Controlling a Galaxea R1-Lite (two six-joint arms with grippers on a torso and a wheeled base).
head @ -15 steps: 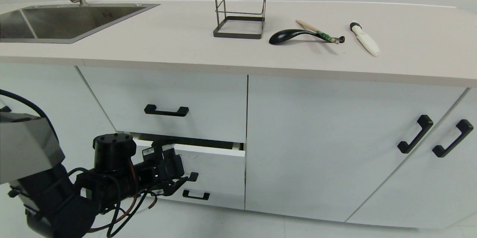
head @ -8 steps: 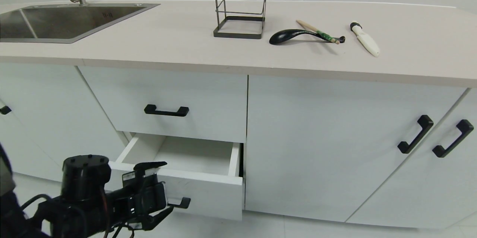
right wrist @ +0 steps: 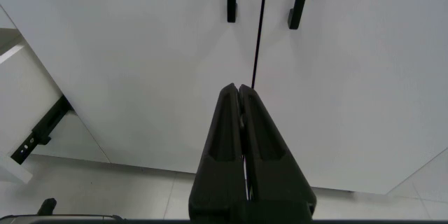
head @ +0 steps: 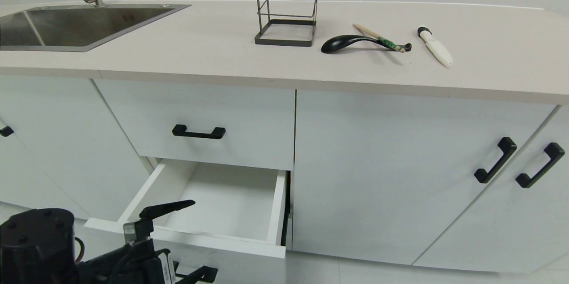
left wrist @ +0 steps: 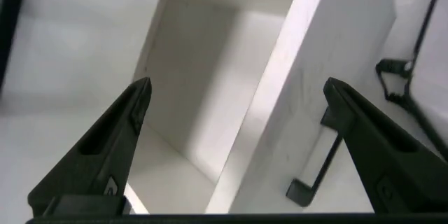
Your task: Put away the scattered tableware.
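Only the opening step looks done. At the lower left, the white lower drawer stands pulled out with its bare white floor showing, and nothing has been stowed in it. The black two-fingered left gripper hangs at the drawer's front panel with its claw spread wide and holding nothing. In the left wrist view, the left gripper straddles the panel's top edge, with the black bar handle beyond it.

All the tableware lies on the pale stone countertop, well apart from the drawer. It sits to the right of the black wire rack. First comes a glossy black spoon. A wooden chopstick with a green band lies across the spoon's handle. Farther right is a white-sheathed knife with a black collar. By my judgement, every piece remains to be carried over and the drawer shut afterwards.

The right gripper hangs before the white cupboard doors, its claw pressed closed with nothing between.

Counted:
- One spoon.
- One knife.
- One rack.
- Chopsticks: I cannot tell whether there is one stick or a pair.
- Two drawers, one of them open.
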